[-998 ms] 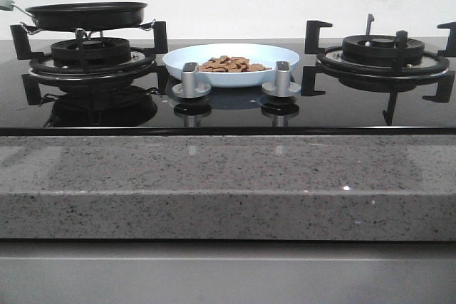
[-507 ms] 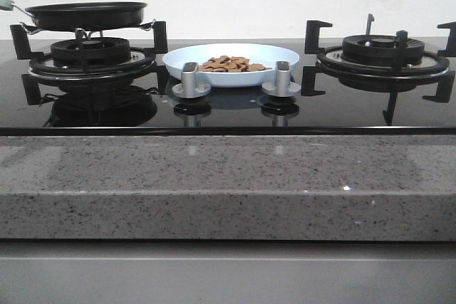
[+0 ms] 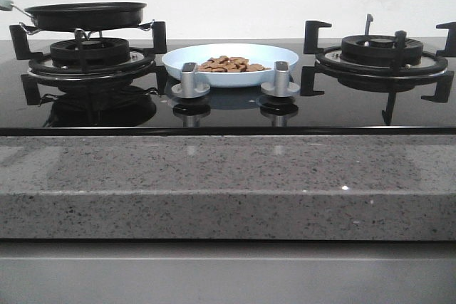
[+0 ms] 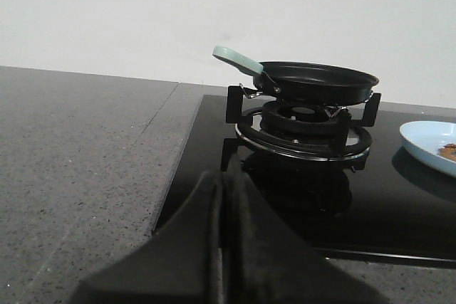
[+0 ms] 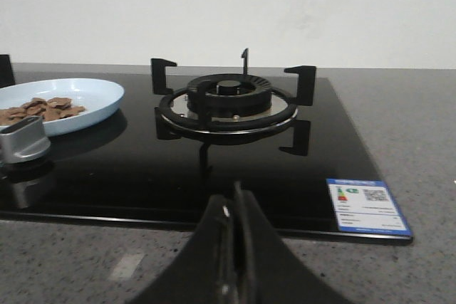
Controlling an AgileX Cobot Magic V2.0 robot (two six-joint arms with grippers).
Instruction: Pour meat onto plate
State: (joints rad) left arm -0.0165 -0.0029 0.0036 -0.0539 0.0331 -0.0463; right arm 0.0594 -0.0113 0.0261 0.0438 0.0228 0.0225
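The meat (image 3: 231, 64), a heap of small orange-brown pieces, lies in the pale blue plate (image 3: 285, 58) on the black glass hob between the two burners. It also shows in the right wrist view (image 5: 39, 109) on the plate (image 5: 100, 94); the plate's edge (image 4: 424, 140) shows in the left wrist view. My left gripper (image 4: 222, 179) is shut and empty, low over the counter in front of the left burner. My right gripper (image 5: 235, 194) is shut and empty, in front of the right burner. Neither gripper shows in the front view.
A black frying pan (image 3: 85, 13) with a pale green handle (image 4: 235, 58) sits on the left burner (image 4: 303, 122). The right burner (image 5: 228, 101) is bare. Two silver knobs (image 3: 190, 80) (image 3: 280, 78) stand in front of the plate. A grey speckled counter edge (image 3: 228, 183) runs across the front.
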